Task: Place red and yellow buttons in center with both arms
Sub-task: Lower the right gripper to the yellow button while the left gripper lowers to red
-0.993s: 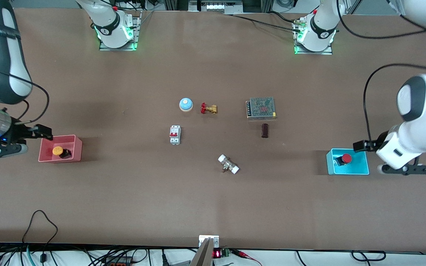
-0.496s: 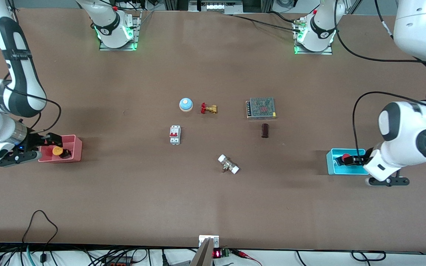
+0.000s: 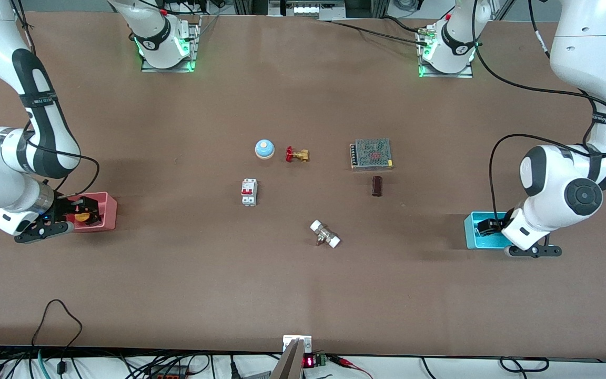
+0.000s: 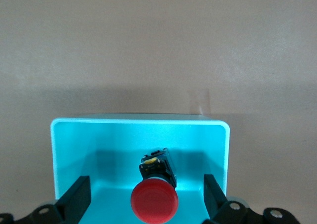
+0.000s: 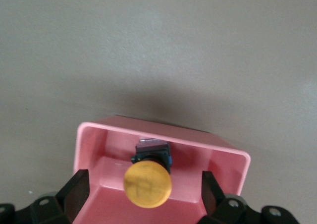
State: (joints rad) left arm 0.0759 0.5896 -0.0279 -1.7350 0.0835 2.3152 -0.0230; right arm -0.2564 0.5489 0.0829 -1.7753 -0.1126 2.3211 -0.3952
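My left gripper (image 4: 143,201) is spread wide above the cyan bin (image 4: 64,149), one finger on each side of the red button (image 4: 154,202) and neither touching it — nothing held. My right gripper (image 5: 141,199) is doing the same above the pink bin (image 5: 89,149): fingers apart around the yellow button (image 5: 147,184), with a clear gap on both sides.

The wrist views give the detail here. In the left one I can see the red cap with its black base tipped over on the bin floor, about midway between the bin's side walls. In the right one the yellow cap sits on its dark base, also lying in the bin.

From the front view it's a different story — my left wrist covers the red button completely, and only part of the cyan bin (image 3: 472,231) pokes out at the left arm's end of the table. The yellow button (image 3: 80,216) just peeks out between the fingers of my right gripper (image 3: 83,210) above the pink bin (image 3: 108,210), at the right arm's end.

Only the front view shows the table's center (image 3: 303,273), with a blue bell (image 3: 264,149), a brass valve (image 3: 296,155) and a breaker (image 3: 249,191) near it.
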